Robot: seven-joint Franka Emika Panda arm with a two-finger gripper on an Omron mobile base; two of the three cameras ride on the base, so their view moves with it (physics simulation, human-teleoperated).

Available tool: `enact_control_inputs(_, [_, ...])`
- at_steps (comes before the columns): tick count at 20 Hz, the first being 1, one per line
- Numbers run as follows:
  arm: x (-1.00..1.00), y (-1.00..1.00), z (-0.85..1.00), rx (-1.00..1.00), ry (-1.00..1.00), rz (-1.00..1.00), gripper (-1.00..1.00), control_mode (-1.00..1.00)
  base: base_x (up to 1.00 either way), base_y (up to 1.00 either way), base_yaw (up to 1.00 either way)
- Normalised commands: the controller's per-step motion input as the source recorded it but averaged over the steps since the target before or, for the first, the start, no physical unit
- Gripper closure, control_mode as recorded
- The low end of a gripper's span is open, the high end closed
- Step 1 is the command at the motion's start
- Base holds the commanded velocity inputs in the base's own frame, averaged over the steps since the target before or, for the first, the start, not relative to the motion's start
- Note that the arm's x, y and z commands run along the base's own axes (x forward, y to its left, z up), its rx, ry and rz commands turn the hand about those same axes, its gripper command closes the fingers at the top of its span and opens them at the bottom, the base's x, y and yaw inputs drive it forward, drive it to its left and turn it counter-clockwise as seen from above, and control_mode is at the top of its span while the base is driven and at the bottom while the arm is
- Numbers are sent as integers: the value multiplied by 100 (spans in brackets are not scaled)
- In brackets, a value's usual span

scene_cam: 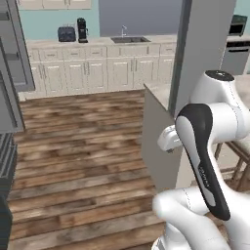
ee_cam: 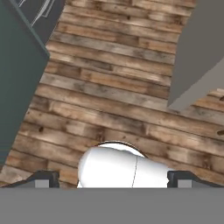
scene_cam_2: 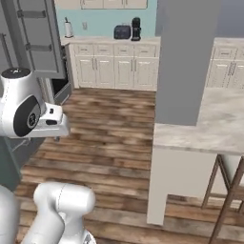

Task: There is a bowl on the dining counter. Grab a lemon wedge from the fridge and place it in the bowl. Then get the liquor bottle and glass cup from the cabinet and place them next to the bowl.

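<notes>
Looking down the hand view, we see our fingers (ee_cam: 113,178) spread wide with nothing between them, over the wooden plank floor (ee_cam: 109,83). The dining worktop (scene_cam_2: 209,126) stands to our right (marbled beige top, a stool (scene_cam_2: 228,190) tucked under it), and the grey fridge (scene_cam_2: 35,38) stands to our left with a door swung open.
</notes>
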Motion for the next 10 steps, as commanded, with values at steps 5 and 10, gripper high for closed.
enact_control_inputs(5, [0, 0, 0, 0, 0, 0, -100, 100, 100, 86, -15])
enact_control_inputs(10, [0, 0, 0, 0, 0, 0, -100, 100, 100, 55, -14])
